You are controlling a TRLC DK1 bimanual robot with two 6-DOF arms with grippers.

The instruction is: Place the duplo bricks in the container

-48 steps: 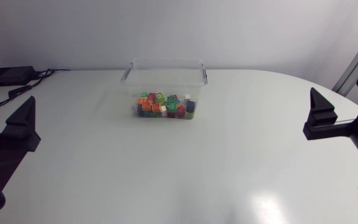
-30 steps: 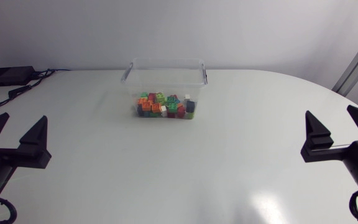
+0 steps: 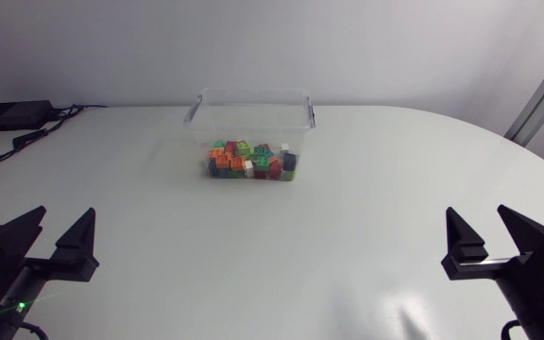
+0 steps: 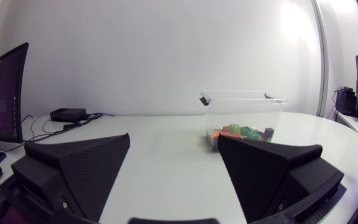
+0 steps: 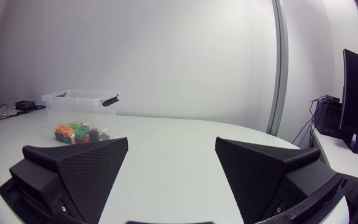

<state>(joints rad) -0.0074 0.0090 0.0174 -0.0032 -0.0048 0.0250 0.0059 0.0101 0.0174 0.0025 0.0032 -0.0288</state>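
Note:
A clear plastic container [image 3: 250, 111] stands at the far middle of the table, with several coloured duplo bricks [image 3: 249, 161] piled inside it. The left wrist view shows the container [image 4: 244, 102] and its bricks [image 4: 236, 132] ahead of my open left gripper [image 4: 173, 162]. In the right wrist view the container [image 5: 79, 98] and bricks [image 5: 78, 132] lie far ahead, beside the open right gripper [image 5: 171, 163]. Seen from the head view, my left gripper [image 3: 53, 236] is low at the near left and my right gripper [image 3: 492, 234] at the near right, both empty and far from the container.
A black box with cables [image 3: 12, 115] sits at the far left corner of the white table [image 3: 281, 255].
The right arm has come down lower over the table, still away from the container. The container and bricks have not moved.

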